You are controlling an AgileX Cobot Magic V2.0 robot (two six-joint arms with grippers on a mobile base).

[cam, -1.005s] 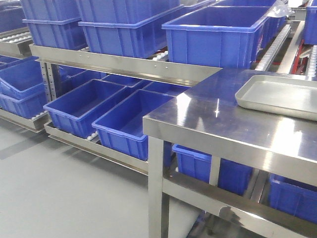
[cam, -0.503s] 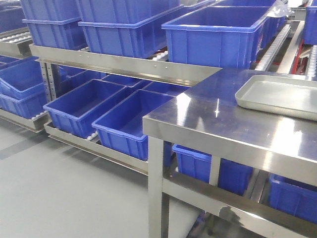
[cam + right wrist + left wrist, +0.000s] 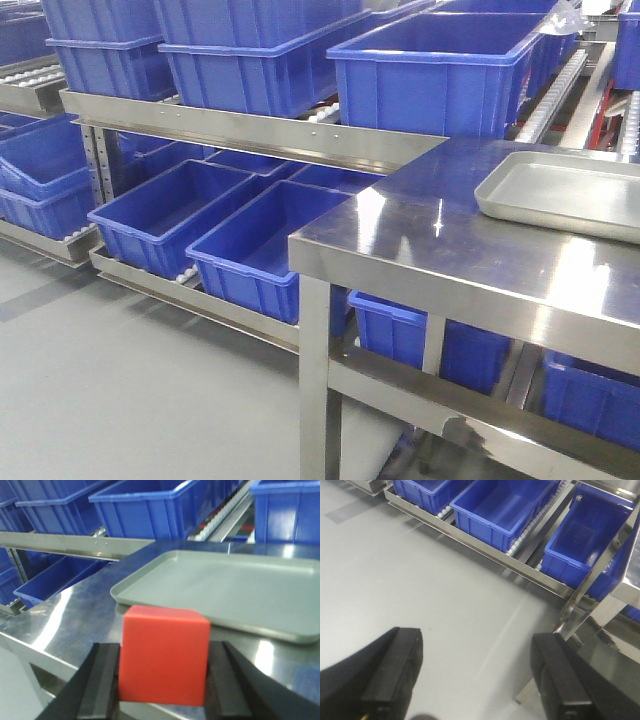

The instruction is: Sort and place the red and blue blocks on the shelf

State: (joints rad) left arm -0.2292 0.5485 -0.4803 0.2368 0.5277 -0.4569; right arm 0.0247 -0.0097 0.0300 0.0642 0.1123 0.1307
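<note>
In the right wrist view my right gripper (image 3: 164, 680) is shut on the red block (image 3: 164, 652), a bright red cube held above the steel table (image 3: 75, 615), just short of the grey tray (image 3: 225, 587). My left gripper (image 3: 477, 672) is open with nothing between its black fingers (image 3: 395, 662); it hangs over the grey floor (image 3: 420, 580) beside the table leg (image 3: 590, 615). The blue block is out of view. The shelf (image 3: 250, 128) with roller lanes stands behind the table, and neither gripper shows in the front view.
Large dark-blue bins (image 3: 440, 70) fill the upper shelf level, and more bins (image 3: 160, 210) sit on the lower level and under the table. The tray (image 3: 565, 192) lies at the table's right. Grey floor (image 3: 120, 390) spreads at the left.
</note>
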